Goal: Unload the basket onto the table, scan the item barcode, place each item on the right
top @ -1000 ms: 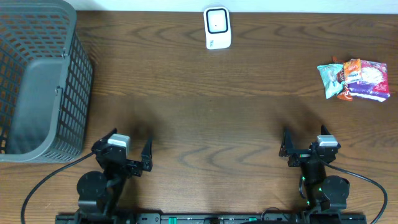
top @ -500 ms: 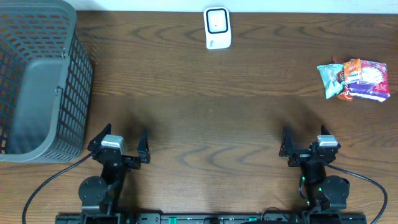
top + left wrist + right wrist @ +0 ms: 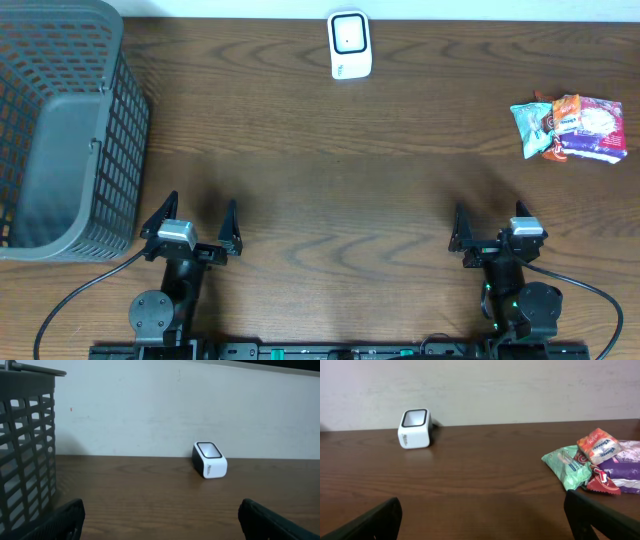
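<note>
The packets [image 3: 568, 128] lie at the right edge of the tabletop [image 3: 330, 180], well above and right of the right hand [image 3: 488, 222]. The scanner [image 3: 350, 45] sits top centre. Both hands, the left hand [image 3: 202, 212] at lower left, gape wide, holding nothing.

The dark wood-grain desk [image 3: 330, 170] carries a small white scanner [image 3: 350, 45] at the middle of its far edge. Well left of the scanner stands a grey mesh basket [image 3: 125, 150]. Well right of the scanner, slightly nearer the front, lies a heap of snack packets [image 3: 568, 128].
</note>
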Robot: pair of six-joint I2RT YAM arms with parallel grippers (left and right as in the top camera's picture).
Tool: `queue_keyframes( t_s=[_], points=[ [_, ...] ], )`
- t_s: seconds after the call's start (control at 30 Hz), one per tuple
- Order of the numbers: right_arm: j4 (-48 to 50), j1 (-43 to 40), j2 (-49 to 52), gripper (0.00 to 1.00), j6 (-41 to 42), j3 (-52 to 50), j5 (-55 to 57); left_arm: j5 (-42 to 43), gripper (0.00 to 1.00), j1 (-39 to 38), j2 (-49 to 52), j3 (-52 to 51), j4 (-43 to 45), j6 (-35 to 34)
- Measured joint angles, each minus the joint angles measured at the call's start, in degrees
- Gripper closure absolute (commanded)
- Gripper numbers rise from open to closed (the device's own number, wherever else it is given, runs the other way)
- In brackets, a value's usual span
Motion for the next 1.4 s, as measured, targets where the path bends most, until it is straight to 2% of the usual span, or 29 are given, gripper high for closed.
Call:
queue_keyframes(
  t_s=[0.13, 0.4, 0.9, 1.4],
  points=[
    [0.02, 0.00, 0.00, 0.01, 0.00, 0.00, 0.00, 0.00, 0.02, 0.00, 0.00, 0.00, -0.39, -0.17],
    [0.02, 0.00, 0.00, 0.01, 0.00, 0.00, 0.00, -0.55, 0.02, 0.00, -0.02, -0.04, -9.07, -0.20],
    [0.02, 0.00, 0.00, 0.01, 0.00, 0.00, 0.00, -2.05, 0.02, 0.00, -0.02, 0.13, -9.77, 1.75],
    [0.02, 0.00, 0.00, 0.01, 0.00, 0.00, 0.00, -8.11, 0.02, 0.00, -0.02, 0.57, -11.15, 1.99]
  ],
)
